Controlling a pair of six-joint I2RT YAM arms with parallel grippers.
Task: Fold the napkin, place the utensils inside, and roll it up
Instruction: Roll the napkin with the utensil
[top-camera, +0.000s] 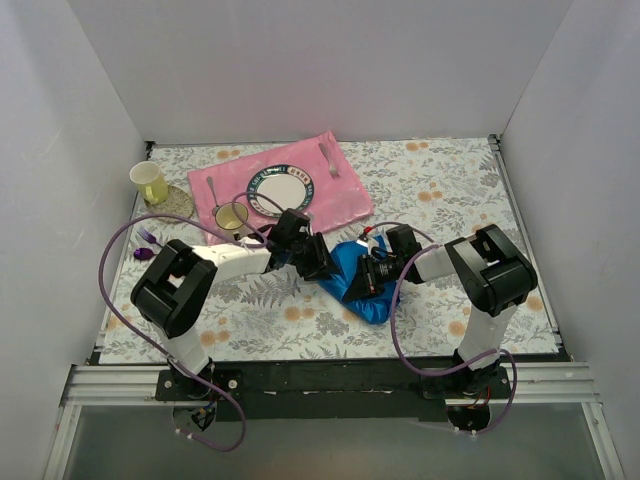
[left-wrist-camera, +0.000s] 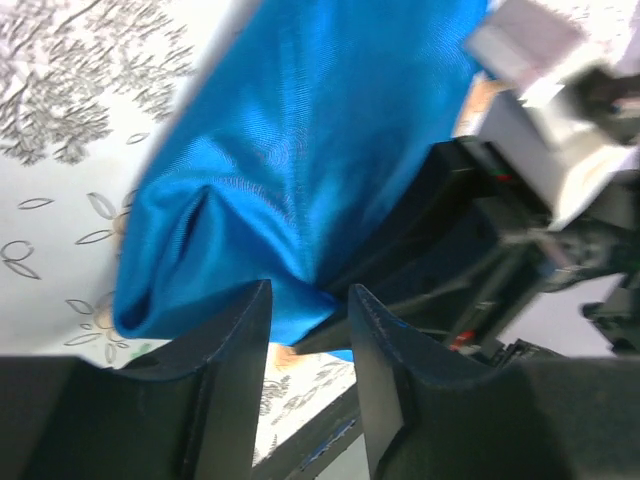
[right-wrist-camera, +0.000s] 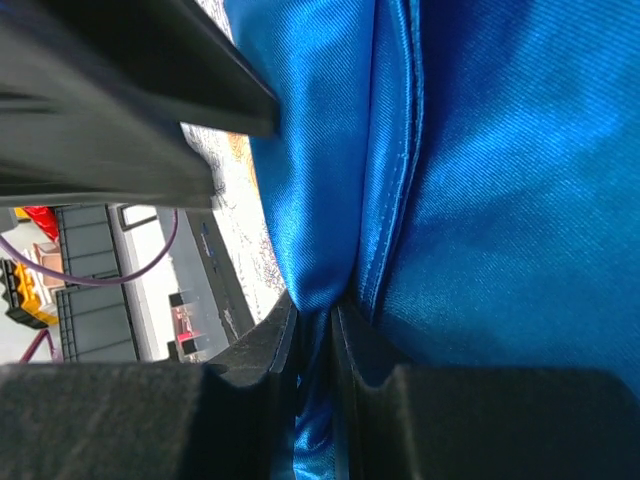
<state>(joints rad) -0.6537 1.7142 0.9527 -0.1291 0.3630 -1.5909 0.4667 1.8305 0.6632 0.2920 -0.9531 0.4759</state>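
The blue napkin (top-camera: 352, 282) lies bunched and partly lifted at the table's middle, between my two grippers. My right gripper (top-camera: 377, 270) is shut on a pinched fold of the napkin (right-wrist-camera: 470, 170), and the cloth runs down between its jaws (right-wrist-camera: 315, 305). My left gripper (top-camera: 318, 262) stands open at the napkin's left side. Its fingertips (left-wrist-camera: 310, 290) straddle a low edge of the napkin (left-wrist-camera: 290, 150), with table showing in the gap. A round gold cup or bowl (top-camera: 231, 216) stands on the pink placemat's near left corner.
The pink placemat (top-camera: 340, 200) at the back carries a round plate (top-camera: 281, 188) and a silver fork (top-camera: 329, 160). A yellow cup (top-camera: 149, 182) stands at the far left, with purple plastic utensils (top-camera: 146, 245) nearer. White walls enclose the flowered table (top-camera: 450, 190).
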